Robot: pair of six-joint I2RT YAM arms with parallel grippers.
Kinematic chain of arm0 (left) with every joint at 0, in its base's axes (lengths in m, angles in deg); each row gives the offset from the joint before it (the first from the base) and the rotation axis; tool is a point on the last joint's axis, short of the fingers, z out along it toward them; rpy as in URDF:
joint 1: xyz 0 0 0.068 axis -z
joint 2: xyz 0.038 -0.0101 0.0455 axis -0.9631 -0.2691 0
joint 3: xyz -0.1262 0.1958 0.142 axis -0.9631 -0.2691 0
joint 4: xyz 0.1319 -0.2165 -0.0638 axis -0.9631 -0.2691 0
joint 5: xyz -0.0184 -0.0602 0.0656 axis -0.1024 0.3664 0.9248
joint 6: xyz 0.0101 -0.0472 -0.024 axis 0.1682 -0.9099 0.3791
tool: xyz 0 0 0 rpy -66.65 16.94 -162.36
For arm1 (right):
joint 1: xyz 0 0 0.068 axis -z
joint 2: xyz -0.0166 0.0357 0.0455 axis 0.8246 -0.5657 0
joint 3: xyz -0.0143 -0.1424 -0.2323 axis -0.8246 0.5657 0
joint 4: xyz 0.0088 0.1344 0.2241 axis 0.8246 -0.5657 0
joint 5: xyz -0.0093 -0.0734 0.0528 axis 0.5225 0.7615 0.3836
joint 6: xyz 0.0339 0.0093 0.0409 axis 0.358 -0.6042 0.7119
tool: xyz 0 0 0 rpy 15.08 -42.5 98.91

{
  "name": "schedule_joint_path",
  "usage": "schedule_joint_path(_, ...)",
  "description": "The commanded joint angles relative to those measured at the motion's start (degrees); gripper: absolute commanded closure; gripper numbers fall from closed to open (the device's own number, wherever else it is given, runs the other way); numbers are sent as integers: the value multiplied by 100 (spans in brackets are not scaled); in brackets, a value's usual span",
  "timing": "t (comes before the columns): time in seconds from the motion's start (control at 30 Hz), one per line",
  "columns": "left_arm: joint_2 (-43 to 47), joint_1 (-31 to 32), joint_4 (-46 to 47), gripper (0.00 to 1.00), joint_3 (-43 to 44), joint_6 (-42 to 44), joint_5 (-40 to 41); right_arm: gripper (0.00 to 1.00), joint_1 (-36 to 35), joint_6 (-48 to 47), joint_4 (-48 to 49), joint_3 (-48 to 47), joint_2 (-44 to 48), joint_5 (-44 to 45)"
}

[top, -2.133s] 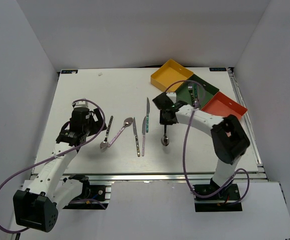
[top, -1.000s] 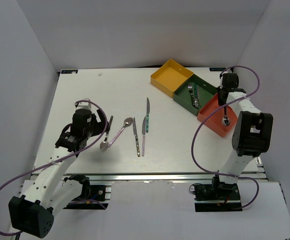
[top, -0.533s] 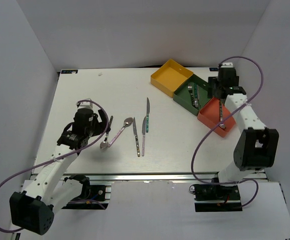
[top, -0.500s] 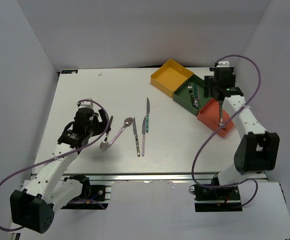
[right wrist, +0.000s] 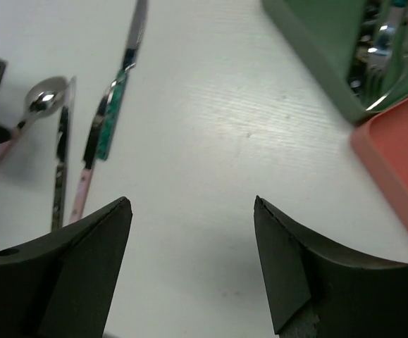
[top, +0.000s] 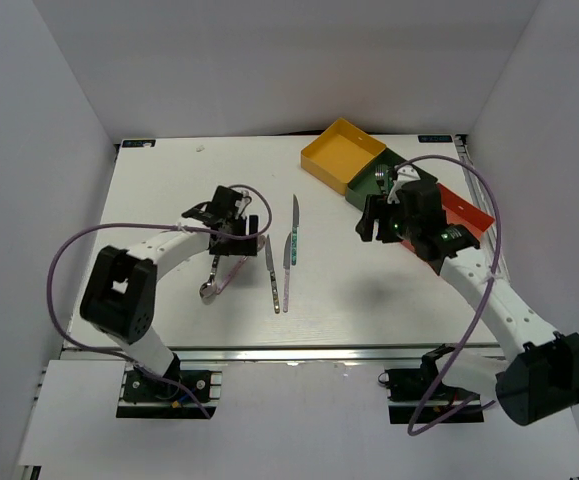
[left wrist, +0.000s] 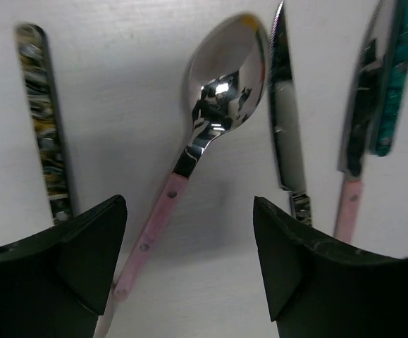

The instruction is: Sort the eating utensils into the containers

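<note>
Pink handle, silver bowl: the pink spoon (left wrist: 211, 105) lies flat on the table (top: 169, 180). The left claw (left wrist: 189, 260) hangs just above the spoon's handle, jaws spread wide, one finger on either side, nothing pinched. Just left of the spoon lies a patterned handle (left wrist: 45, 127). Close on the spoon's right is a knife (left wrist: 285, 120). The right claw (right wrist: 189, 260) is well right of the spoon, spread and empty. Farther right of the spoon are the yellow tray (top: 344, 150), green tray (right wrist: 309, 63) and red tray (right wrist: 401, 162). The green one holds cutlery, probably forks, but too small to be sure. The step looks like lifting the spoon. The handle runs aslant between the fingers, so twist the wrist to square it. Keep the right finger off the knife. Go down to the table before closing, or the thin handle may slip.
</note>
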Motion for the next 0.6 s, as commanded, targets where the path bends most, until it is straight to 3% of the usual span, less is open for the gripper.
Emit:
schedule_joint_path(0.0, -378, 132, 27, 19, 95, 58, -343, 26, -127, 158, 2, 9, 503, -515)
schedule_joint_path(0.17, -730, 431, 308, 30, -46, -215, 87, 26, -153, -61, -245, 88, 890, -734)
schedule_joint_path(0.2, -774, 449, 335, 38, -63, -241, 157, 26, -144, -62, -254, 140, 951, -787)
schedule_joint_path(0.3, -889, 519, 361, 42, -160, -312, 412, 26, -153, -62, -236, 228, 1101, -919)
schedule_joint_path(0.33, -889, 536, 361, 51, -186, -338, 456, 26, -171, -44, -210, 316, 1171, -928)
schedule_joint_path(0.5, -723, 633, 291, 61, -318, -356, 729, 25, -171, 122, -61, 483, 1242, -998)
schedule_joint_path(0.57, -600, 642, 309, 76, -380, -373, 834, 25, -180, 193, 1, 571, 1286, -1060)
